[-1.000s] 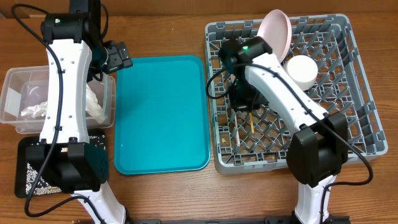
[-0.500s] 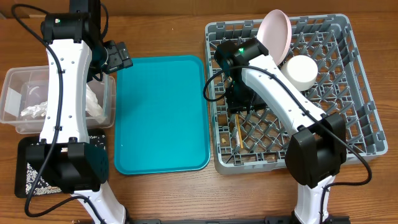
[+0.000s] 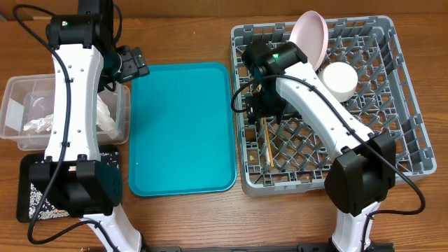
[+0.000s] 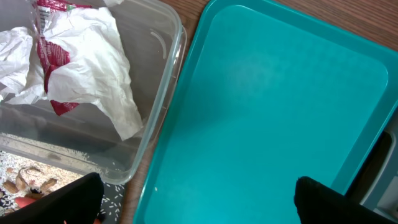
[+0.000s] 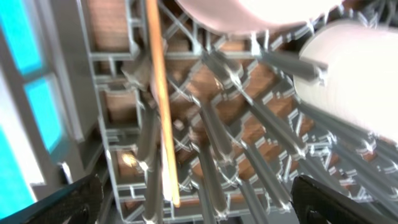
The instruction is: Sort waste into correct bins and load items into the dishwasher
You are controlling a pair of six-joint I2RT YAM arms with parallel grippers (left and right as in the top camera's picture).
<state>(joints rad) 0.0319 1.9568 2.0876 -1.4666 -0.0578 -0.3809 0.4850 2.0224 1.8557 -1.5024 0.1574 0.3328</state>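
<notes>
I am hovering my right pincer (image 5: 198, 196), jaws wide and empty, over the rack's (image 3: 294, 187) left side. The chopstick (image 3: 267, 143) is lying flat among the pegs just below. I am thinking it best to be rising straight up, clearing the pegs without nudging it.

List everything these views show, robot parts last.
table: one, brown wood, under everything
teal tray: one, teal, centre
dish rack: one, grey, right
pink plate: one, pale pink, on edge at the rack's back
white cup: one, white, in the rack beside the plate
chopstick: one, wooden, lying on the rack floor
clear tub: one, transparent, left
crumpled paper and wrapper: white and red, in the tub
black tray: one, front left, holding rice grains
left gripper: open, by the teal tray's back left corner
right gripper: open, over the chopstick
</notes>
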